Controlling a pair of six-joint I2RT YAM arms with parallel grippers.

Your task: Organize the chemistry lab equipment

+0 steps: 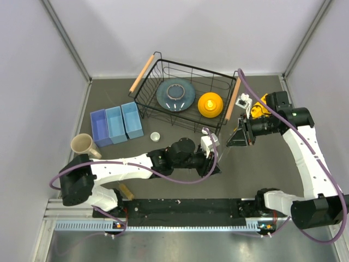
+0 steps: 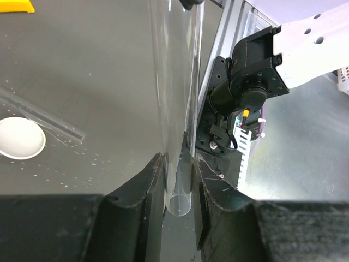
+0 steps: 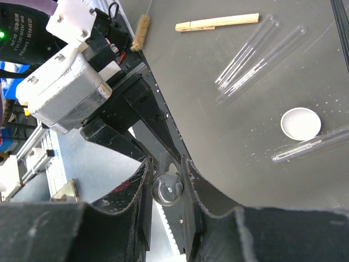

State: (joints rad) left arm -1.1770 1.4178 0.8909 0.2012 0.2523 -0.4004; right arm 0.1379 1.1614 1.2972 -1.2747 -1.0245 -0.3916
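Note:
Both grippers are shut on the same thin clear tube [image 2: 174,82], held above the table between them. My left gripper [image 1: 211,153] clamps its open end [image 2: 180,203] in the left wrist view [image 2: 177,164]. My right gripper [image 1: 235,136] clamps its rounded end [image 3: 167,189] in the right wrist view [image 3: 166,164]. The yellow rack [image 1: 259,109] is partly hidden behind the right arm; a corner shows [image 2: 16,5]. Loose clear tubes [image 3: 248,52] [image 3: 311,144] [image 2: 43,117] lie on the table. There is a white round piece [image 3: 300,123] [image 1: 155,136], another [image 2: 20,137], and a wooden stick [image 3: 217,23].
A black wire basket [image 1: 163,68] at the back holds a grey-blue plate [image 1: 175,95] and an orange bowl [image 1: 210,103]. Three blue bins [image 1: 116,124] and a tan cup [image 1: 83,144] stand at the left. A small brush [image 3: 143,24] lies near the stick.

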